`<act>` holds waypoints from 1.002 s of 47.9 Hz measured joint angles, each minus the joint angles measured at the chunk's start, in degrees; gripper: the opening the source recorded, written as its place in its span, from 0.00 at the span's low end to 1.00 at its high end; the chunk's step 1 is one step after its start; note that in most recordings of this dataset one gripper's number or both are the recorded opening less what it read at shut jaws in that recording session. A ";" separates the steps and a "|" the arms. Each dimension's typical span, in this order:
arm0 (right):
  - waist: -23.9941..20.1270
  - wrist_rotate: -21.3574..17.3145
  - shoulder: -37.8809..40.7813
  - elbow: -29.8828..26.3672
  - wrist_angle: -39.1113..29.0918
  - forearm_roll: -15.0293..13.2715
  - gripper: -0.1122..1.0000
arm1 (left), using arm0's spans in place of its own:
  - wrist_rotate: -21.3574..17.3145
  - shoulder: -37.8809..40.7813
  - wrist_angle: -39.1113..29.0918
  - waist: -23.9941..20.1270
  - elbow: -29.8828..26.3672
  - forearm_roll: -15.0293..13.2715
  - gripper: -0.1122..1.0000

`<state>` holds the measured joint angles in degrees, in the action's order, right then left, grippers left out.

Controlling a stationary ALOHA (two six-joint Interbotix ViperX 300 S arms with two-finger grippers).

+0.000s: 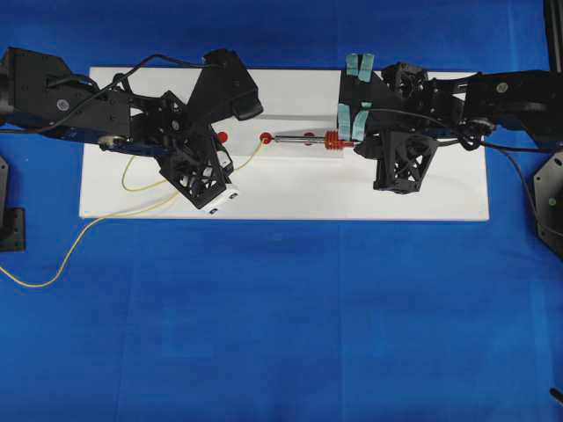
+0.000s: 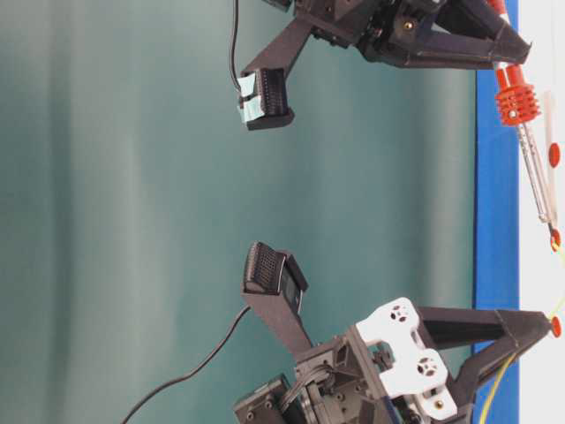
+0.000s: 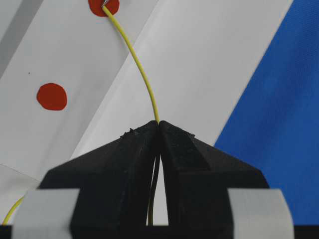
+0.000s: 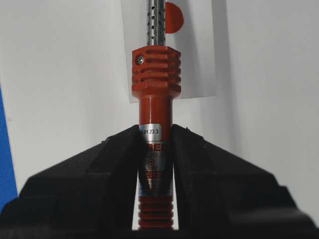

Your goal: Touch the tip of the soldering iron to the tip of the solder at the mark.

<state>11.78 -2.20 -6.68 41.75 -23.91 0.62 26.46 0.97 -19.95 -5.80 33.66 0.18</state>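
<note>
My left gripper [image 3: 158, 124] is shut on the solder [image 3: 142, 69], a thin yellow wire. The wire arcs away from the jaws to a red mark [image 3: 97, 6] on the white board [image 1: 290, 189]. My right gripper [image 4: 155, 132] is shut on the red-orange handle of the soldering iron [image 4: 155, 74]. From overhead, the iron [image 1: 303, 138] lies along the board, pointing left. Its dark tip appears to meet the end of the solder [image 1: 251, 154] at the middle mark [image 1: 266, 138]. The left gripper [image 1: 227, 167] stands left of that mark and the right gripper [image 1: 356, 143] to its right.
Two more red marks [image 1: 223, 136] [image 1: 309, 136] flank the middle one. The solder's slack [image 1: 53, 277] trails off the board's left side onto the blue cloth [image 1: 281, 334]. A black cord [image 1: 493, 149] runs right from the iron.
</note>
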 measured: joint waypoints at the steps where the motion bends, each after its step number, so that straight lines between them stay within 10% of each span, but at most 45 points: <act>1: 0.09 0.00 -0.09 0.00 0.00 0.00 0.16 | -0.09 0.00 0.00 0.00 0.09 0.09 0.13; 48: 0.18 0.00 -0.09 0.00 0.53 0.00 0.16 | 0.79 -18.81 8.79 0.70 13.01 0.00 0.13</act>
<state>11.95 -2.20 -6.77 41.75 -23.38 0.62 27.25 -17.84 -11.16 -5.10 46.67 0.18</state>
